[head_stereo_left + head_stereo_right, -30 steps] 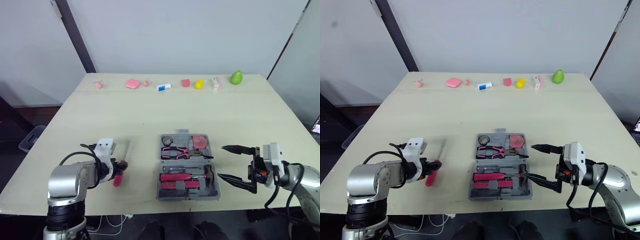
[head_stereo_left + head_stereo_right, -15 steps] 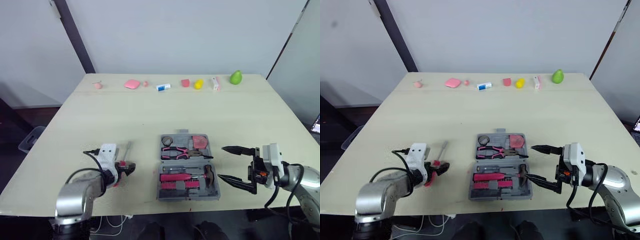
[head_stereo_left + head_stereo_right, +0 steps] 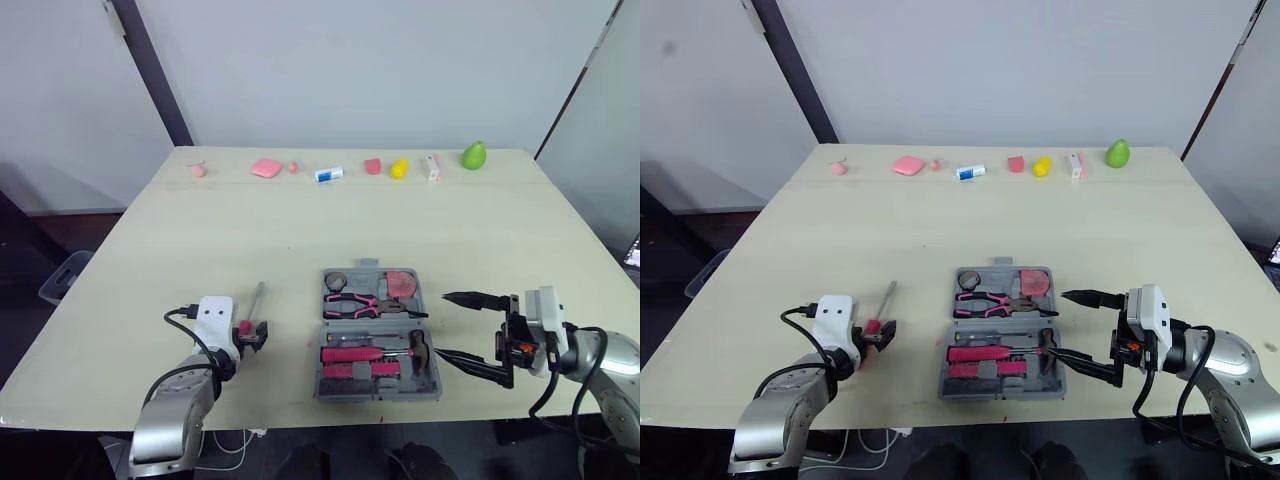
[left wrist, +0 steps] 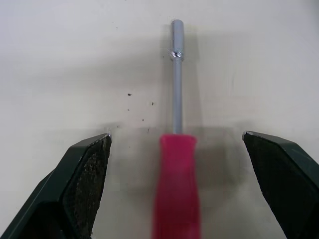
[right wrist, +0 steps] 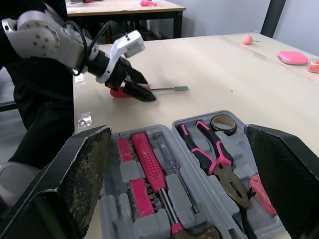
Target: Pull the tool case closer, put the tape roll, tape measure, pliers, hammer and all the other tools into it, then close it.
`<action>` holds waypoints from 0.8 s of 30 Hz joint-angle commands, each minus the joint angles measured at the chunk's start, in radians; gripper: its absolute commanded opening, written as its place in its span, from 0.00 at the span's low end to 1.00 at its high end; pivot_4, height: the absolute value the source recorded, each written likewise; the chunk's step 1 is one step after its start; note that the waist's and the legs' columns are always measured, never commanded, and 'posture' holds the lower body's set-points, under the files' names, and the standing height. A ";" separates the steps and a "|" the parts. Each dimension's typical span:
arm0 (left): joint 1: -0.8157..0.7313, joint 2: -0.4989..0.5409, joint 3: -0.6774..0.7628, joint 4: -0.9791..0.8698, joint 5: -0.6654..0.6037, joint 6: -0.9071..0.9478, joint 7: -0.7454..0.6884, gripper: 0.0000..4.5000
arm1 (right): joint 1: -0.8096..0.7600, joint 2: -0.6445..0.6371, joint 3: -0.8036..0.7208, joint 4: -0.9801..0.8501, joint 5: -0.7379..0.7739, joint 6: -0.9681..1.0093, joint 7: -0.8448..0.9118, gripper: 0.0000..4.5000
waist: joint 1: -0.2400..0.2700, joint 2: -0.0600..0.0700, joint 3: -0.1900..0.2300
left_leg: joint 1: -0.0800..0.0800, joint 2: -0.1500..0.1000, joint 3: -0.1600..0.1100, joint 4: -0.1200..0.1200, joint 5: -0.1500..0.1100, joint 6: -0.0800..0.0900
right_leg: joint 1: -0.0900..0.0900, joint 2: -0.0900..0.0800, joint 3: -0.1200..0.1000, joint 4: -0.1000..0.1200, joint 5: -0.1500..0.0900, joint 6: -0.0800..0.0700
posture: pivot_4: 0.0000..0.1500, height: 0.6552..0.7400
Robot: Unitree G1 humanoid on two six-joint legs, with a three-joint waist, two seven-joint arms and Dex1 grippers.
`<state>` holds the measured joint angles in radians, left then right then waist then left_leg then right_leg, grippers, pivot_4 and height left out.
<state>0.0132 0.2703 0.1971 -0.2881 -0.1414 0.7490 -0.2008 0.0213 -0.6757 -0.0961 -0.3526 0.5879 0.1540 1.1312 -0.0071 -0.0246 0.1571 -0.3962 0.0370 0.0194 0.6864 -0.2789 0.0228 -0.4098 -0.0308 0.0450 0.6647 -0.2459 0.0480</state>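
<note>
You are on the screwdriver, which looks like the last loose tool near the case. It lies flat on the table, just to the left of the case, with its pink handle toward you and its shaft pointing away.

Your left tool is low over the handle and spread wide, one finger on each side, neither touching. Your right tool is also wide and holds nothing, hovering just beside the case's right edge.

The case lies open near the front of the table. The pliers and tape roll sit in its far half, the hammer in its near half.

Next, close the left fingers squarely on the handle, since a round handle may roll out of a skewed pinch. Then lift it, carry it right and set it in a free slot. Closing the case comes after that.
</note>
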 commanded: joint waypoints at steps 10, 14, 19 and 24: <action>-0.002 -0.022 0.014 0.003 -0.015 -0.018 0.030 0.12 | -0.013 -0.009 -0.014 -0.018 0.013 -0.008 0.011 1.00 | 0.000 0.001 -0.001 | 0.000 0.000 0.000 0.000 0.000 0.000 | 0.000 0.000 0.000 0.000 0.000 0.000 | 1.00 1.00; -0.004 -0.004 0.021 -0.019 -0.026 -0.015 0.015 0.12 | -0.017 -0.008 -0.011 -0.015 0.015 -0.006 0.017 1.00 | 0.000 0.001 -0.001 | 0.000 0.000 0.000 0.000 0.000 0.000 | 0.000 0.001 0.000 0.000 0.000 0.000 | 1.00 1.00; -0.027 0.074 0.038 -0.064 -0.063 -0.044 -0.068 0.12 | -0.029 -0.004 -0.007 -0.002 0.014 -0.006 0.028 1.00 | -0.001 0.001 0.000 | 0.000 0.000 0.000 0.000 0.000 0.000 | 0.000 0.002 0.000 0.000 0.000 0.000 | 1.00 1.00; -0.058 0.220 -0.003 -0.124 -0.127 -0.066 -0.261 0.11 | -0.038 -0.003 -0.006 0.013 0.013 -0.009 0.037 1.00 | 0.000 0.001 0.000 | 0.000 0.000 -0.001 0.000 0.000 0.000 | 0.000 0.002 -0.001 -0.001 0.000 0.000 | 1.00 1.00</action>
<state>-0.0236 0.4652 0.2058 -0.3447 -0.2307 0.7098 -0.3902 -0.0056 -0.6777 -0.0937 -0.3317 0.5874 0.1536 1.1602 -0.0073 -0.0239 0.1569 -0.3963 0.0374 0.0188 0.6861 -0.2789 0.0228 -0.4096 -0.0292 0.0441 0.6640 -0.2461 0.0478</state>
